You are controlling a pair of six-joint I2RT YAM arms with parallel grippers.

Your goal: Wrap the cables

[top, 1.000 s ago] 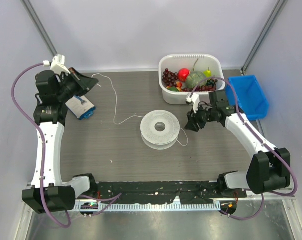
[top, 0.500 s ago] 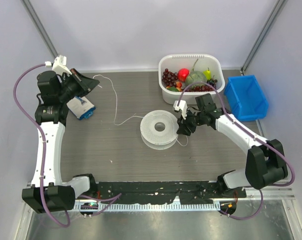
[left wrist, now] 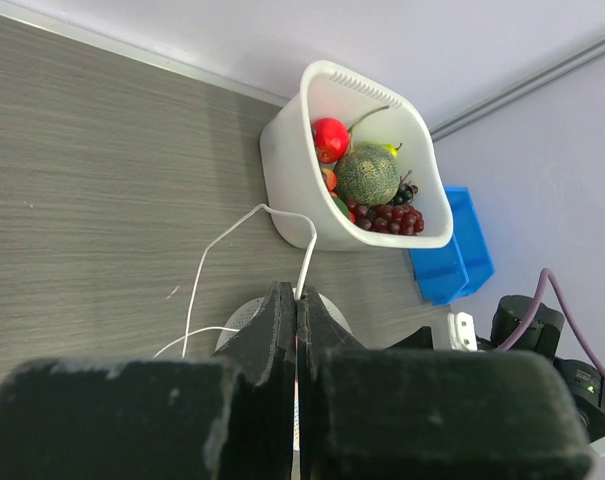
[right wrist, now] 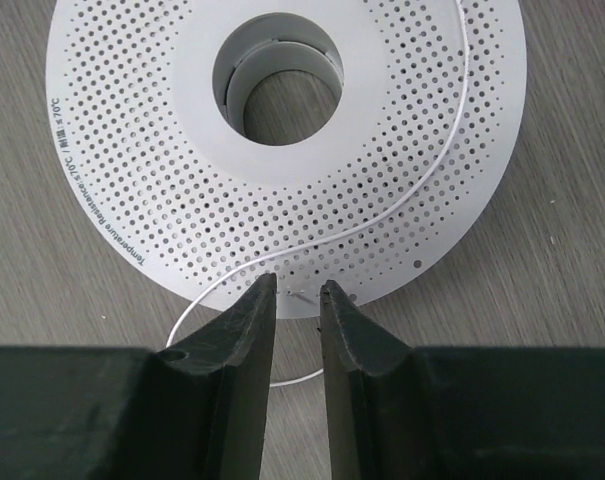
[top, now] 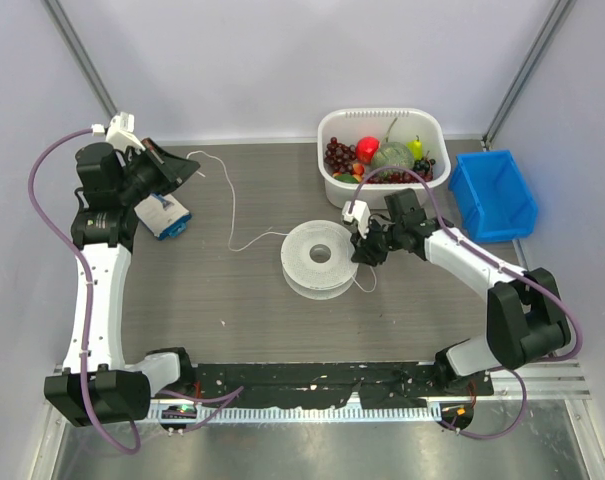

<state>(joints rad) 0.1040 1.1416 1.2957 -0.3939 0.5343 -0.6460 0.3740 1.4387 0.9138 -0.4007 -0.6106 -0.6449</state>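
Note:
The cable (top: 231, 210) is a thin white cord running from my left gripper (top: 189, 164) down the table to the white perforated spool (top: 304, 264). In the left wrist view the left gripper (left wrist: 298, 292) is shut on the cable (left wrist: 309, 250), which leaves the fingertips and loops over the table. My right gripper (top: 360, 252) sits at the spool's right edge. In the right wrist view the right gripper (right wrist: 297, 285) hangs over the rim of the spool (right wrist: 132, 150), jaws a narrow gap apart with the cable showing between them. The cable (right wrist: 402, 205) crosses the spool's top just past the fingertips.
A white tub (top: 382, 116) of fruit stands at the back right, also in the left wrist view as the tub (left wrist: 282, 150). A blue bin (top: 497, 195) sits to its right. A blue and white packet (top: 162, 215) lies under the left arm.
My right arm has swung left from beside the tub to the spool's right edge, and its jaws have narrowed. The left arm and the cable have barely moved.

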